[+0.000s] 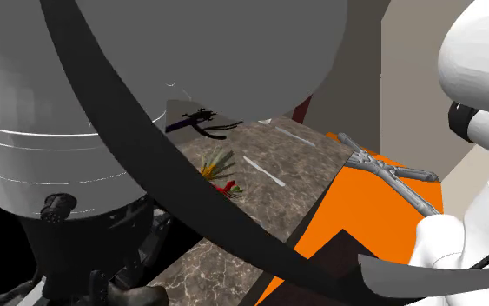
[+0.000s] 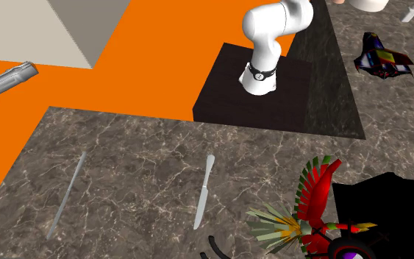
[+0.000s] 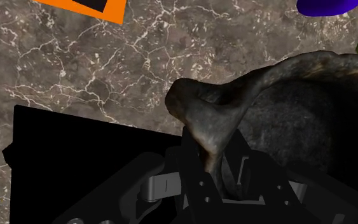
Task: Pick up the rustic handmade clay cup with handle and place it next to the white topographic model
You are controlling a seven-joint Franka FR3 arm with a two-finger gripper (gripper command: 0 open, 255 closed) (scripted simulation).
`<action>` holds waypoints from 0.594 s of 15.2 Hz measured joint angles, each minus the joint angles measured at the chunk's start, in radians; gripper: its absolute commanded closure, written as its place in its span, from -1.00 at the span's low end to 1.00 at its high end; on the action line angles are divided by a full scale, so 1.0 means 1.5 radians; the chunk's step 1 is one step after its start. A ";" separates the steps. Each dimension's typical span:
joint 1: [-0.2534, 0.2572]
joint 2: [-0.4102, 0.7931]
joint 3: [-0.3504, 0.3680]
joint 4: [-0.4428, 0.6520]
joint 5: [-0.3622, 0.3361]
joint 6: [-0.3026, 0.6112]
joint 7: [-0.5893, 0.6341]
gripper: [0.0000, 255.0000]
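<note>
The gripper (image 3: 225, 175) is clasping the cup (image 3: 298, 114), jaws closed on its wall. Keeping it level matters, clearing the knife (image 2: 204, 190) lying at the stand's (image 2: 227, 81) seven o'clock in the second exterior view.

White arm (image 2: 273, 28) on dark stand (image 2: 223, 88), knife (image 2: 204, 193) on marble counter (image 2: 131, 143)

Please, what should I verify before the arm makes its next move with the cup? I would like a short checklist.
1. Clay cup clasped by the gripper: ok.
2. Cup lifted off the marble table: cannot tell.
3. White model located: cannot tell.
4. Way past the feathered ornament and the knife: cannot tell.
</note>
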 measured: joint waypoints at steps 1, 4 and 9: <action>0.013 0.021 0.006 0.024 -0.011 -0.004 0.018 1.00; 0.061 0.092 0.018 0.122 -0.051 -0.037 0.073 1.00; 0.118 0.166 0.023 0.203 -0.090 -0.049 0.124 1.00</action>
